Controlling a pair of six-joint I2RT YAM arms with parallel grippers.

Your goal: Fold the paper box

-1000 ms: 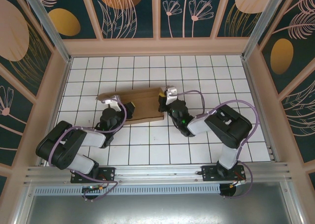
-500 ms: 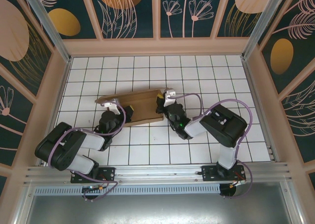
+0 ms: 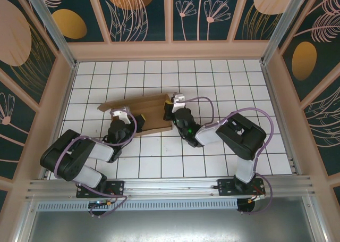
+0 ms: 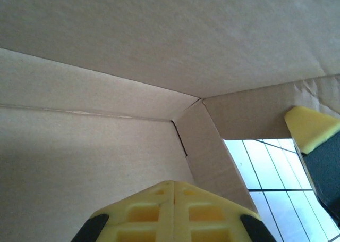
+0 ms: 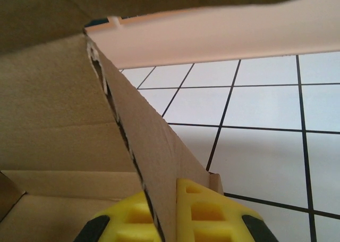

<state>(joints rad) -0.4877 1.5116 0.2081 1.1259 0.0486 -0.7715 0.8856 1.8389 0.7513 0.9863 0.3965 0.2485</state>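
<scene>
The paper box [image 3: 149, 113] is plain brown cardboard, lying partly folded on the white tiles left of centre. My left gripper [image 3: 134, 119] sits at its near left side. In the left wrist view that gripper [image 4: 174, 184] is shut, pads together with nothing between them, and its tip sits against the box's inner panels [image 4: 159, 40]. My right gripper [image 3: 170, 105] is at the box's right end. In the right wrist view it [image 5: 172, 191] is shut on an upright cardboard wall [image 5: 154, 146] of the box, one yellow pad on each side.
The tiled floor [image 3: 212, 77] stretches open behind and to the right of the box. Dark patterned walls in pale wooden frames [image 3: 170, 50] ring the cell. An aluminium rail [image 3: 170, 186] with both arm bases runs along the near edge. The right gripper's yellow pad [image 4: 311, 127] shows at the box's opening.
The left gripper has closed its last bit. The right gripper and the box have shifted a little to the left, and the box's right end has lifted slightly.
</scene>
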